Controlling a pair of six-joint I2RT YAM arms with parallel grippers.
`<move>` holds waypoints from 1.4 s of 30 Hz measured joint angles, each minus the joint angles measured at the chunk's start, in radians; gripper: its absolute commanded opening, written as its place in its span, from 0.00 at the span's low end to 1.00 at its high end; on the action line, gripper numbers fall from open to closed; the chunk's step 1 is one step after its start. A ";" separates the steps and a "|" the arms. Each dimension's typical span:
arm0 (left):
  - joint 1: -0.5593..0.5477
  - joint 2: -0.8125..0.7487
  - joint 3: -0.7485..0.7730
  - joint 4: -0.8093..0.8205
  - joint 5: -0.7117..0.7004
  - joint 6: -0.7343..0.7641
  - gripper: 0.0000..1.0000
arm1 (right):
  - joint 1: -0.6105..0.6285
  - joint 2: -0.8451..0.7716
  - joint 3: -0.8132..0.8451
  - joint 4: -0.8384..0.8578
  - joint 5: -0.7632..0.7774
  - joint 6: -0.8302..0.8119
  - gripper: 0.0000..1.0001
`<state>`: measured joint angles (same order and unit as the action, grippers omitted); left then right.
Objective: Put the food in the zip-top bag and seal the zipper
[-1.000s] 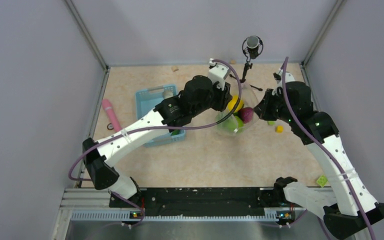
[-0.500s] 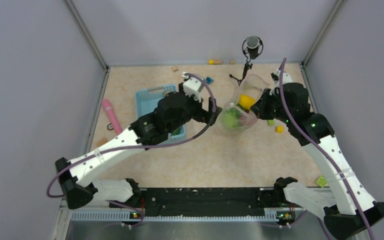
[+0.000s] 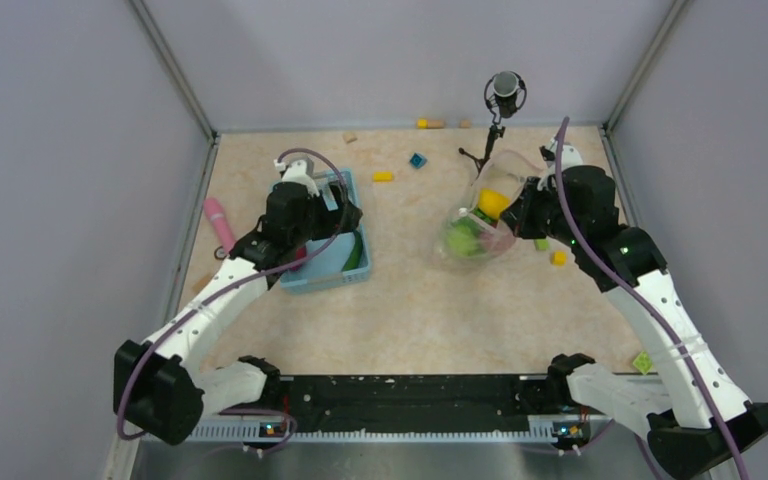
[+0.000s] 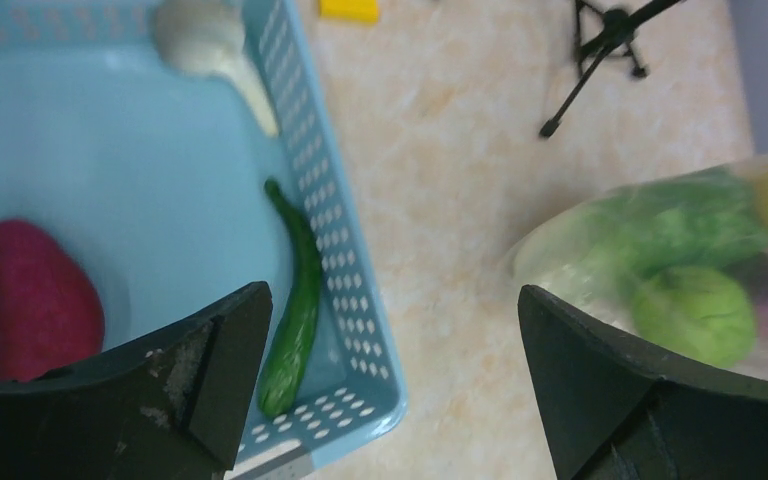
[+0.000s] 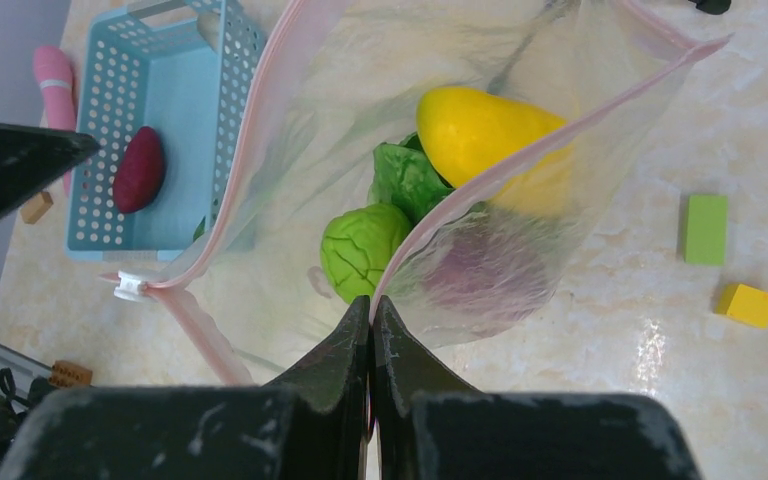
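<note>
The clear zip-top bag (image 3: 480, 215) lies open at the right. My right gripper (image 5: 371, 305) is shut on its pink-red zipper (image 5: 520, 160) rim and holds the mouth up. Inside are a yellow citrus (image 5: 480, 125), lettuce (image 5: 405, 175), a lime (image 5: 360, 245) and a purple piece (image 5: 485, 270). My left gripper (image 4: 390, 370) is open and empty over the right edge of the light blue basket (image 4: 345, 250). A dark green cucumber (image 4: 295, 305) and a red piece (image 4: 40, 300) lie in the basket.
A white toy (image 4: 210, 45) lies in the basket's far corner. A pink stick (image 3: 222, 228) lies left of the basket. A microphone stand (image 3: 500, 100) rises behind the bag. Small blocks lie around: yellow (image 3: 383, 177), blue (image 3: 417, 160), yellow (image 3: 558, 257), green (image 5: 706, 228).
My left arm has drawn back from the bag's mouth, leftward to above the basket. The yellow citrus it carried now lies in the bag. The right gripper stays shut on the rim.
</note>
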<state>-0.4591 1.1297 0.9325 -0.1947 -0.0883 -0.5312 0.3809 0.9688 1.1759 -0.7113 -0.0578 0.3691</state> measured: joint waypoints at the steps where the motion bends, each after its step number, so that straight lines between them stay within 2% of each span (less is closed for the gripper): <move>1: 0.029 0.015 -0.024 -0.009 0.041 -0.011 0.98 | 0.000 0.000 -0.001 0.001 0.000 -0.001 0.00; 5: 0.119 0.099 -0.078 -0.055 0.161 -0.033 0.98 | 0.000 0.001 -0.005 0.007 -0.001 -0.003 0.00; 10: 0.132 0.185 -0.077 -0.105 0.196 -0.032 0.94 | 0.000 0.001 -0.005 0.008 -0.008 -0.006 0.00; 18: 0.132 0.345 -0.026 -0.192 0.169 -0.015 0.94 | 0.000 0.001 -0.005 0.008 -0.008 -0.010 0.00; 35: 0.127 0.460 0.030 -0.218 0.205 0.164 0.94 | 0.000 0.001 -0.006 0.008 -0.019 -0.011 0.00; 42: 0.080 0.528 0.077 -0.234 0.166 0.190 0.94 | 0.000 0.001 -0.006 0.008 -0.019 -0.011 0.00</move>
<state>-0.3786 1.6573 1.0100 -0.4290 0.0772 -0.3412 0.3809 0.9699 1.1694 -0.7033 -0.0769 0.3584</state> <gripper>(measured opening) 0.942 0.005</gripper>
